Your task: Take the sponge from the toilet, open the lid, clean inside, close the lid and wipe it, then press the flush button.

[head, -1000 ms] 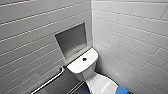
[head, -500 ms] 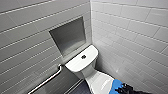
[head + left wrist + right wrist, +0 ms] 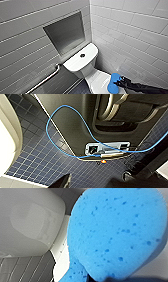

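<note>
Currently, right gripper [image 3: 119, 80] clasps sponge [image 3: 113, 84] over lid [image 3: 98, 80].

The sponge [image 3: 117, 233] is bright blue and rounded, its face speckled with small darker pits. From its centre, a narrower blue lobe runs out toward seven o'clock. At nine to ten o'clock lies the rounded white tank of the toilet [image 3: 30, 223], glossy, with a paler patch of reflection on it. At eight o'clock are grey tiles [image 3: 25, 268] crossed by thin pale lines. Between tiles and sponge runs a white strip with a few specks. At six o'clock a blurred dark shape [image 3: 135, 279] meets the sponge's edge.
</note>
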You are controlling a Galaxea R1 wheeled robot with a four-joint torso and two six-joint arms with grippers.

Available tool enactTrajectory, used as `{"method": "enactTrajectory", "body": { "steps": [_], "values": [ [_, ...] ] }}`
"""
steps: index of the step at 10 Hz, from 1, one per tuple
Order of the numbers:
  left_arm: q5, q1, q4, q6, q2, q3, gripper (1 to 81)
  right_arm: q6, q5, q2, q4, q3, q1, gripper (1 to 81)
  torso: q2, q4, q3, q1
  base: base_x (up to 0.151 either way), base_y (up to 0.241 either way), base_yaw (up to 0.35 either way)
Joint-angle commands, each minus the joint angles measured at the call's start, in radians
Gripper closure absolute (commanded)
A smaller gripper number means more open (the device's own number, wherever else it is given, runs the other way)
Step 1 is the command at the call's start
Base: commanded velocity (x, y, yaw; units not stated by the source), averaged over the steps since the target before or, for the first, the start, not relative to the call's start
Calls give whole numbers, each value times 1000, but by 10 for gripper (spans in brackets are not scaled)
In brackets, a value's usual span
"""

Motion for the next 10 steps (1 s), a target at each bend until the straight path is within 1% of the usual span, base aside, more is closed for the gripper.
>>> {"method": "enactTrajectory", "body": {
  "steps": [1,2,3,5,6,7,9,10],
  "values": [
    [88,9,2,5,-11,-2,10,15,-87,58,6,-23,170,811,-99,0,0,64,0,0,0],
    [80,9,2,5,-13,-2,10,15,-88,96,5,-48,170,811,-139,0,0,89,0,0,0],
    [80,9,2,5,-13,-2,10,15,-88,130,6,-79,161,811,-71,0,-68,45,0,0,0],
    [80,9,2,5,-13,-2,10,15,-88,179,3,-126,161,811,-122,0,-94,75,0,0,0],
    [80,9,2,5,-11,-2,10,15,-84,189,8,-129,182,811,-132,0,-37,81,0,0,0],
    [80,9,2,5,-8,-2,10,33,-82,207,9,-149,210,811,-137,0,-63,85,0,0,0],
    [80,9,2,5,-8,-2,10,88,-73,251,8,-189,245,811,-139,0,-81,88,0,0,0],
    [80,9,2,5,-10,-2,10,94,-73,284,8,-226,248,811,-139,0,-81,89,0,0,0]
  ]
}}
